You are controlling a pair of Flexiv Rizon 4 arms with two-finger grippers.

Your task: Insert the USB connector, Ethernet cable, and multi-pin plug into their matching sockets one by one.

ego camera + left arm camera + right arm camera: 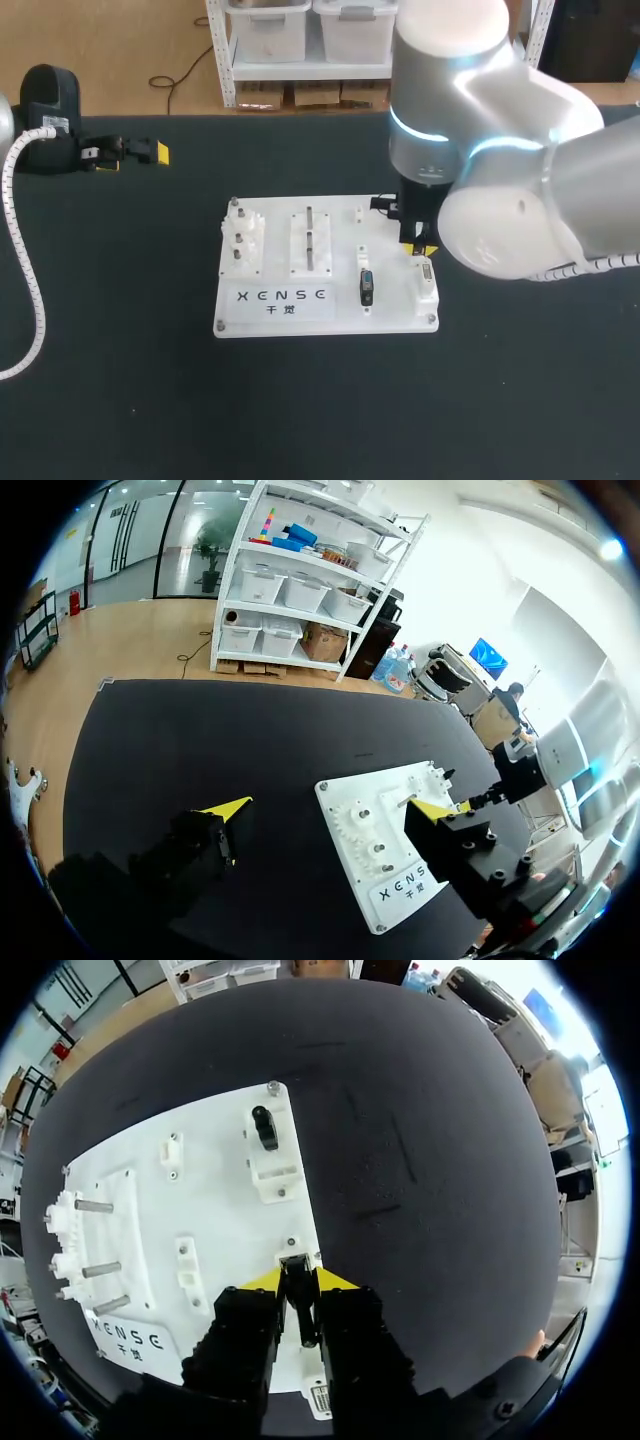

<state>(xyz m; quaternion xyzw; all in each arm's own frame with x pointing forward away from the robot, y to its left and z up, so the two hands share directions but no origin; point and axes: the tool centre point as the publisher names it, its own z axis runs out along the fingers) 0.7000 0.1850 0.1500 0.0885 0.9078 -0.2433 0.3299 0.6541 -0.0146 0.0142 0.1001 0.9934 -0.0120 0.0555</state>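
Hanging over the right side of the white board [340, 318], the right end effector [418, 240] points straight down from its arm. Its wrist view shows the fingers drawn close together and clamped on a narrow black connector [298, 1305], one finger on each side. The connector's lower end meets a small white socket [297, 1257] near the board's edge. Whether it is seated in that socket cannot be told.

A second black plug [366, 287] stands in a white holder [272, 1172] on the same side of the board, apart from the right end effector. Three metal pegs [98, 1270] stand in a row on a white fixture at the opposite end of the board.

The board lies flat near the middle of the black worktop [120, 350].

The left end effector [132, 155] is at the far left rear of the worktop, well apart from the board. Its wrist view shows the yellow-tipped fingers [225, 808] spread wide with nothing between them, and the board ahead of it.
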